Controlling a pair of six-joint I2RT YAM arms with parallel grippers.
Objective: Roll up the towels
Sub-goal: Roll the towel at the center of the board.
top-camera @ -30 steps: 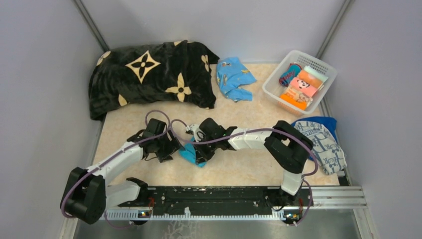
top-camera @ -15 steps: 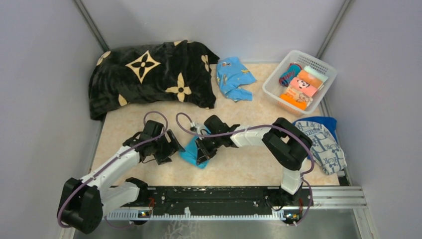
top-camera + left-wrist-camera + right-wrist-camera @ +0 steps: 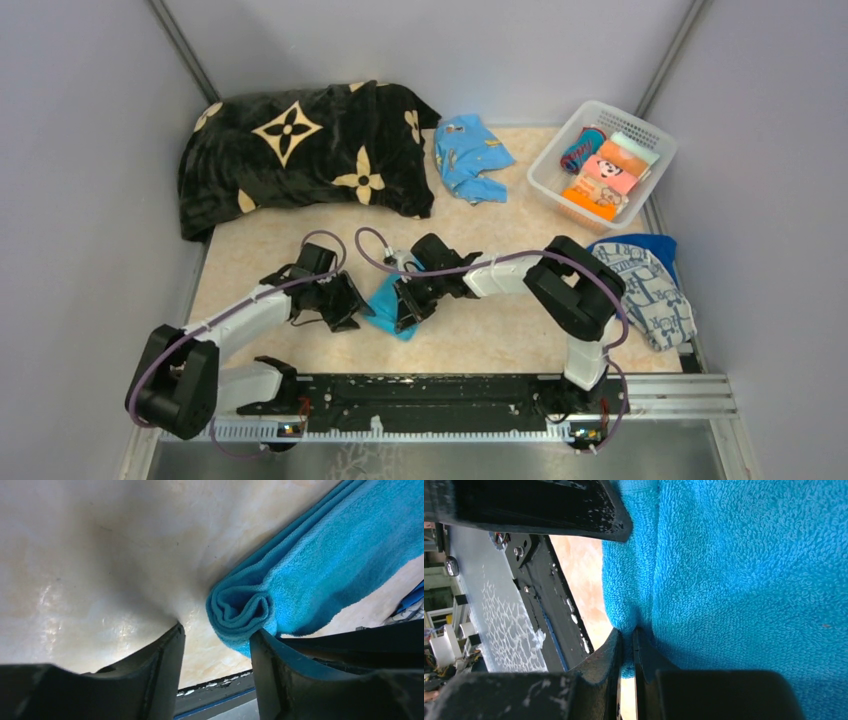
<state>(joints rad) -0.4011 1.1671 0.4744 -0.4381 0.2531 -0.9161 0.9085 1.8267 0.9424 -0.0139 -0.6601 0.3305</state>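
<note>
The small turquoise towel (image 3: 386, 297) lies on the table between my two grippers, partly rolled. In the left wrist view its rolled end (image 3: 240, 612) shows a spiral and rests against the right finger of my left gripper (image 3: 216, 632), whose jaws stand open around it. My left gripper (image 3: 356, 308) is at the towel's left side. My right gripper (image 3: 626, 632) is shut on a fold of the turquoise towel (image 3: 749, 570) at its edge. The white towel with dark-blue print (image 3: 650, 295) lies at the right edge on top of the royal-blue towel (image 3: 650, 245).
A black blanket with cream flowers (image 3: 300, 150) is heaped at the back left. A light-blue printed cloth (image 3: 470, 155) lies behind the arms. A white basket (image 3: 646, 128) with rolled cloths stands at the back right. The black rail (image 3: 450, 390) runs along the near edge.
My left gripper has moved slightly toward the near edge, up against the towel's rolled end, and its jaws have narrowed. The right gripper keeps its pinch on the towel and has hardly moved.
</note>
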